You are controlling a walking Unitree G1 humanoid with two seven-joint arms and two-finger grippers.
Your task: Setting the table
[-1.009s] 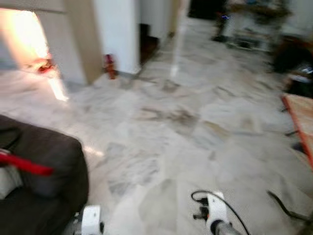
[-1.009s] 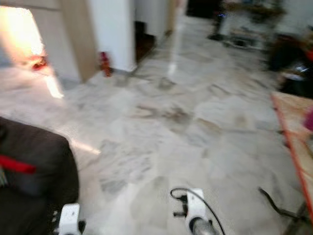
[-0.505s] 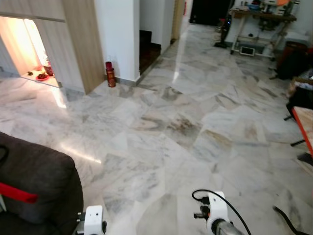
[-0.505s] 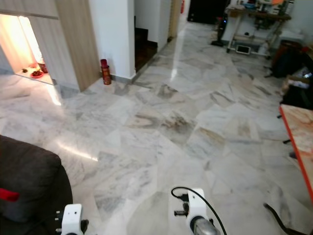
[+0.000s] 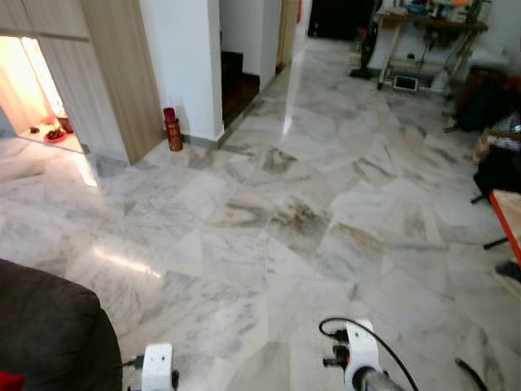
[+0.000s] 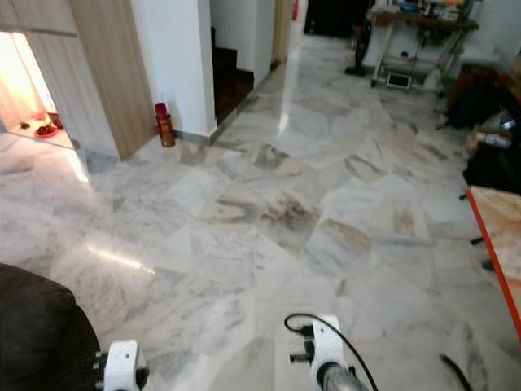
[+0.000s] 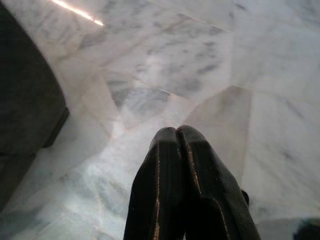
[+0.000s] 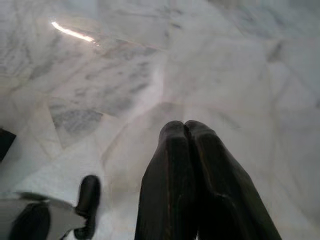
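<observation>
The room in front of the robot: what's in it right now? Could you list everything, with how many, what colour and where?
Marble floor: one, grey-white, across the room.
Sofa: one, dark grey, near left.
Canister: one, red, on the floor by the white pillar.
Lit alcove: one, orange glow, far left.
Table edge: one, orange-rimmed, right.
Work table: one, cluttered, far end.
Left gripper: black fingers together, high over the floor.
Right gripper: black fingers together, high over the floor.
</observation>
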